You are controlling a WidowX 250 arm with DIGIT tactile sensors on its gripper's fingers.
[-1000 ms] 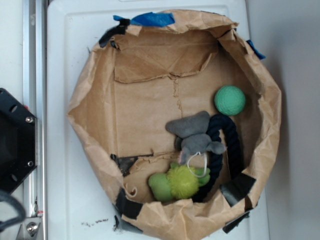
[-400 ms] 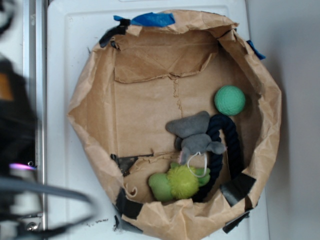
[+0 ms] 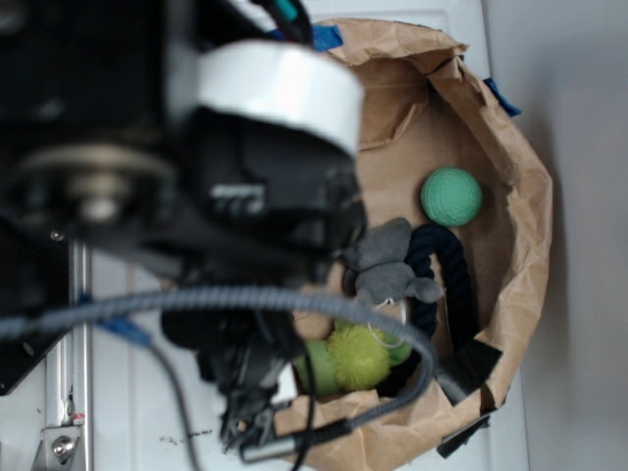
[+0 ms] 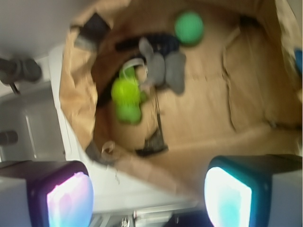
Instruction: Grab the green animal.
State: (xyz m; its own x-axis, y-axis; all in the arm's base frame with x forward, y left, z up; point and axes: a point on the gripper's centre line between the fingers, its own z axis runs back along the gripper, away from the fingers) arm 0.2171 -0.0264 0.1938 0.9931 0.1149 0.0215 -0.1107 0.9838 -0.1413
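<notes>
Exterior view: the green animal [image 3: 351, 359], a fuzzy yellow-green ball with smooth lime limbs, lies low inside the paper-lined bin [image 3: 525, 245], under the grey plush [image 3: 388, 267].

Wrist view: the gripper [image 4: 149, 196] hangs spread and empty, apart from the toy.

The exterior view looks straight down from above onto the white worktop [image 3: 579, 412], taking in the whole crumpled brown paper bin [image 3: 525, 265]; the blurred black robot arm [image 3: 196, 177] sits close under the lens and blocks the left half. The wrist view rides on the arm and also looks down, nearer and from the bin's edge, with the two pads of the gripper [image 4: 149, 198] framing its bottom corners. It is motion-blurred and turned about a quarter turn and mirrored against the exterior view. Both views share the bin's floor, the smooth teal-green ball [image 3: 451, 196] [image 4: 189, 28], the grey plush animal [image 3: 385, 265] [image 4: 165, 68] and the lime-green fuzzy plush animal [image 3: 353, 358] [image 4: 126, 97].
</notes>
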